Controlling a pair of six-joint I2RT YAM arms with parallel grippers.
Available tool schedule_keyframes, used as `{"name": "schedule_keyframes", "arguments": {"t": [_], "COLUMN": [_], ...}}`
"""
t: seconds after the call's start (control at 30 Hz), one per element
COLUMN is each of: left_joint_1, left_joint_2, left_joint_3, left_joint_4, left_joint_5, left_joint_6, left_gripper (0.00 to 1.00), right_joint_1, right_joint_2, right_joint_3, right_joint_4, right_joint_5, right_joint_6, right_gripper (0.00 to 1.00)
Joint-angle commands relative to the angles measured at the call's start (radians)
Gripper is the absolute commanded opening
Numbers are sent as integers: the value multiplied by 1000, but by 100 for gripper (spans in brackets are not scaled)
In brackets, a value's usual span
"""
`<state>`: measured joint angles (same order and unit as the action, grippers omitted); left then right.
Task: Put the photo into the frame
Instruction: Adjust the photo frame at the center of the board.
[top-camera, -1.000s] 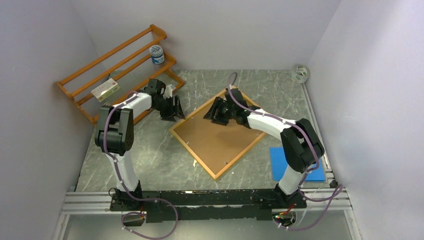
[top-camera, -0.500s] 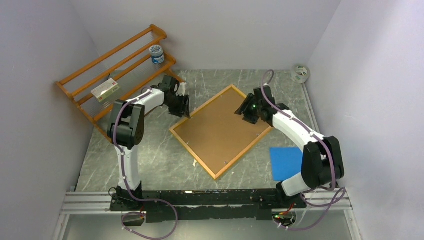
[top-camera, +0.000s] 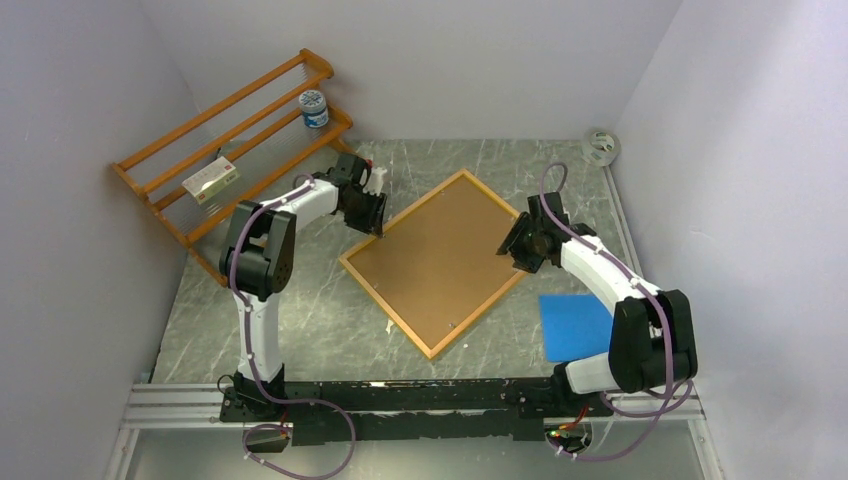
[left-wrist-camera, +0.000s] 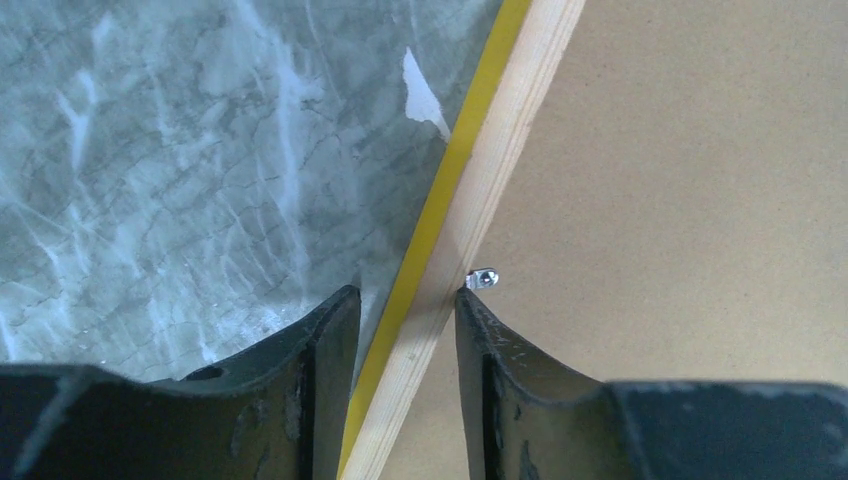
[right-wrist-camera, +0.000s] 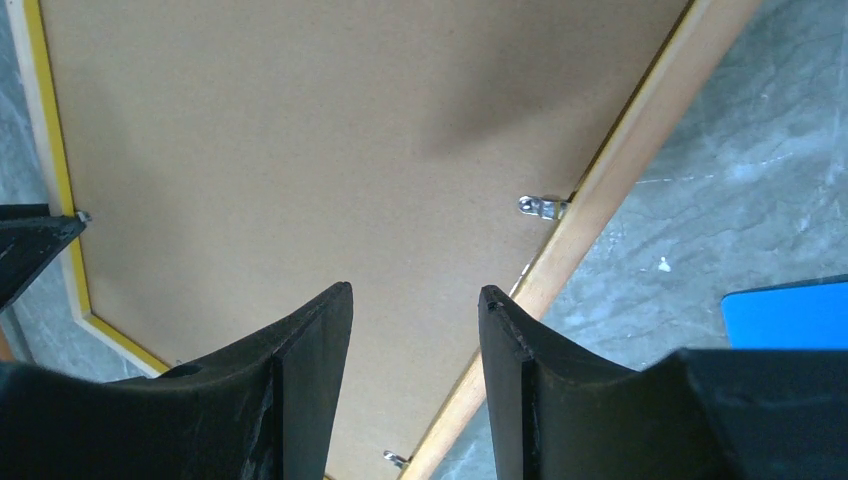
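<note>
The grey marbled surface (top-camera: 300, 320) carried everything. On it, near the middle, the frame (top-camera: 385, 308) lay face down and turned diamond-wise, its plain wood back up and a yellow strip showing along the outer edge. The brown backing board (top-camera: 440, 260) filled the frame's opening.

At the far left corner we saw the orange slatted rack (top-camera: 230, 112) leaning against the wall. A blue sheet (top-camera: 578, 325) lay flat on the surface to the right of the frame, apart from it.

The left gripper (top-camera: 378, 222) was at the frame's left-hand far edge. From its wrist view we found its fingers (left-wrist-camera: 330, 340) spread and straddling the wood rail, one over the surface and one over the board, without pinching it. The right gripper (top-camera: 515, 245) hung over the board close to the frame's right edge, its fingers likewise parted with nothing between them.

A small jar (top-camera: 314, 108) and a flat box (top-camera: 211, 180) sat on the rack. A tape roll (top-camera: 601, 146) lay at the far right corner. Small metal clips (right-wrist-camera: 540, 207) lay against the board.
</note>
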<state>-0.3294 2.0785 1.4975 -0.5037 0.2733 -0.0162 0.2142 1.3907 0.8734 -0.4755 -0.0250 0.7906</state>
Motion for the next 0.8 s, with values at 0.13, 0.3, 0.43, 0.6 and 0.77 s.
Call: {"name": "schedule_keyframes", "arguments": {"t": [0.13,0.3,0.43,0.6,0.77], "left_joint_1": [-19,-20,-19,-19,-19], "left_joint_2": [17,0,-7,-3,3], "left_joint_3": [-57,-106,-130,-140,-161], "left_joint_4": [48,120,164,183,207], "left_joint_5": [-122,-204,-209,-151,-74], "left_joint_6": [41,-93,-170,-220,-238], "left_gripper": [45,45,38,35,38], "right_joint_1": [-26,-42,-54,-58,-58], "right_joint_2": [-35,-36,-12,39,105], "right_joint_3": [-28,-67,-85,-86,-74], "right_joint_4": [-27,-32,-40,-61,-33], "right_joint_5": [22,17,-6,-36,-85], "right_joint_6": [-38,-17,-9,4,-16], "right_gripper": [53,53,53,52,53]}}
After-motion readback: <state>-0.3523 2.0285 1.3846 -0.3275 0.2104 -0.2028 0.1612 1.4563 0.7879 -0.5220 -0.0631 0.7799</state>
